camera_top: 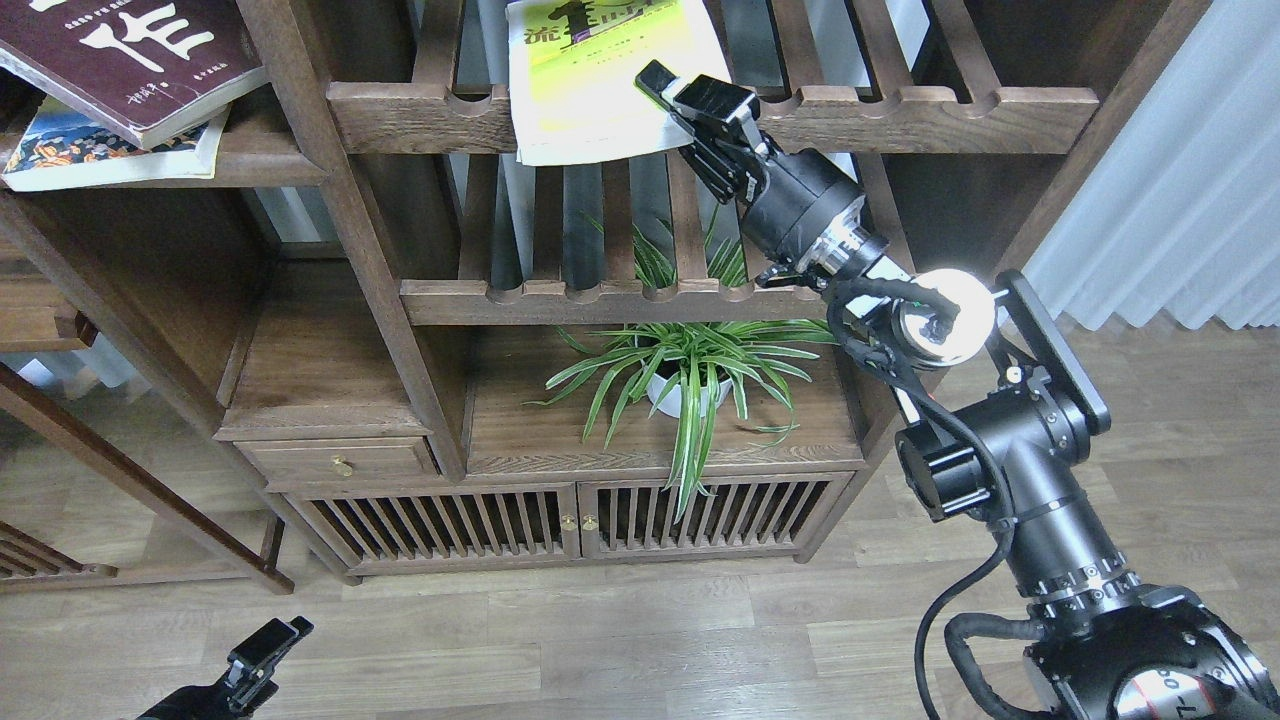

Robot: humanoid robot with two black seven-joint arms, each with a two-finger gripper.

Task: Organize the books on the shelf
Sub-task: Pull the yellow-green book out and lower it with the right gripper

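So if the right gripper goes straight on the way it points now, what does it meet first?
Most likely the yellow-green book: the right gripper points up and left, with its jaws already at that book's lower right edge on the slatted rack. Depth is unclear, so contact is uncertain.

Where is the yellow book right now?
In the head view, the yellow-green book lies top centre on the upper slatted rack, overhanging its front rail, above the potted plant. The right pincer is at its right edge.

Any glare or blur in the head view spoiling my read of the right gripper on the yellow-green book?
Head view: a blown-out white glare spot sits on the right arm's wrist joint; the right gripper and the yellow-green book are sharp and evenly lit; the book's lower cover looks washed out.
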